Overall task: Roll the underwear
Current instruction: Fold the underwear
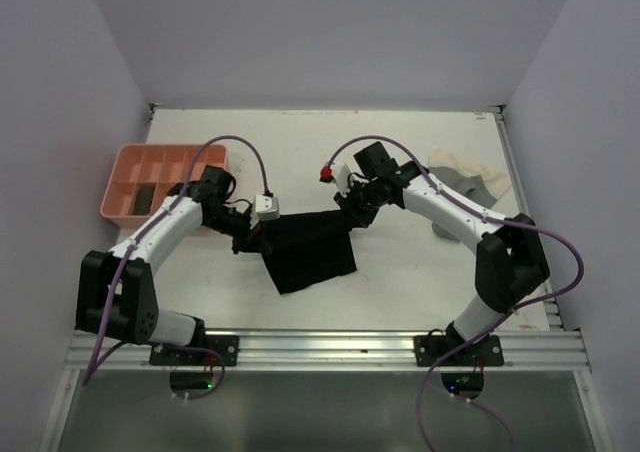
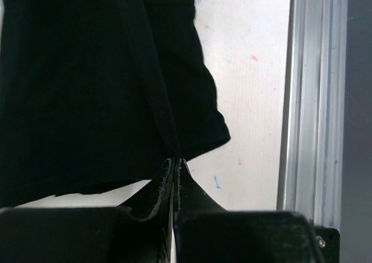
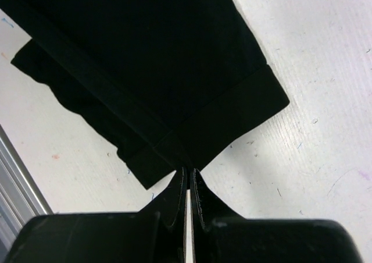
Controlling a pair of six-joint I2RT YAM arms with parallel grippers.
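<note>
Roughly square black underwear (image 1: 310, 252) hangs between both grippers.

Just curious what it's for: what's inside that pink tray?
One dark roll lies in a near compartment of the pink tray. The other compartments in view look empty. The left arm covers the near right corner, so that part is hidden.

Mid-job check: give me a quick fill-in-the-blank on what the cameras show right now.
1. The left fingers and right fingers are both ___ on the underwear.
2. That underwear is ___ in colour.
3. The pink compartment tray stands on the table's ___ side.
4. The cream garments lie on its ___ side.
Missing words: shut; black; left; right.
</note>
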